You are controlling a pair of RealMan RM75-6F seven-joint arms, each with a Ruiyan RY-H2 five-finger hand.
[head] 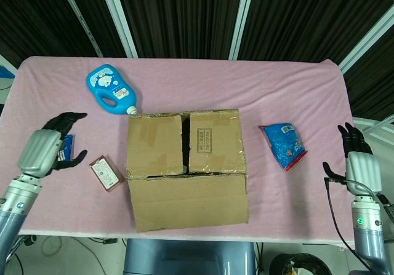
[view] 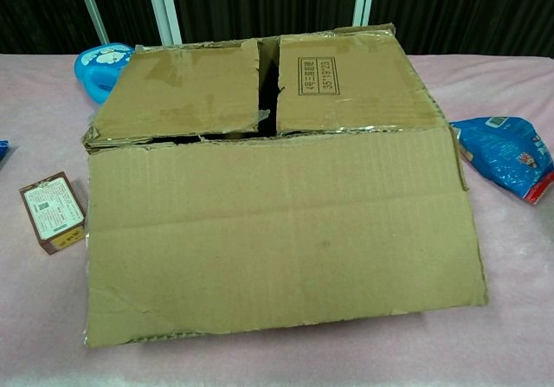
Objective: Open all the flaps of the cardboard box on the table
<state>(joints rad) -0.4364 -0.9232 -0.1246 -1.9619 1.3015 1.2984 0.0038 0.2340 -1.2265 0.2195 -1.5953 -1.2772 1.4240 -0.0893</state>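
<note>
Brown corrugated cardboard box [head: 186,164] sits near the middle of the table, toward the front edge. Its near flap [view: 277,240] is folded outward and hangs down over the front face, hiding whatever stands in front of the box. The two inner flaps, left flap [head: 155,144] and right flap [head: 215,141], lie flat and closed with a dark slit between them; the far flap cannot be made out.

A pink cloth [head: 203,84] covers the table, with dark slatted panels and white posts behind. A blue bottle [head: 111,90] lies behind the box to the left, a small brown packet [head: 104,172] just beside its left side, a blue snack bag [head: 283,144] well apart on the right.

The left hand [head: 48,150] hovers over the table's left edge, fingers spread and empty, partly covering a small blue packet [head: 65,147]. The right hand [head: 356,164] is off the right edge, fingers straight and apart, holding nothing.
</note>
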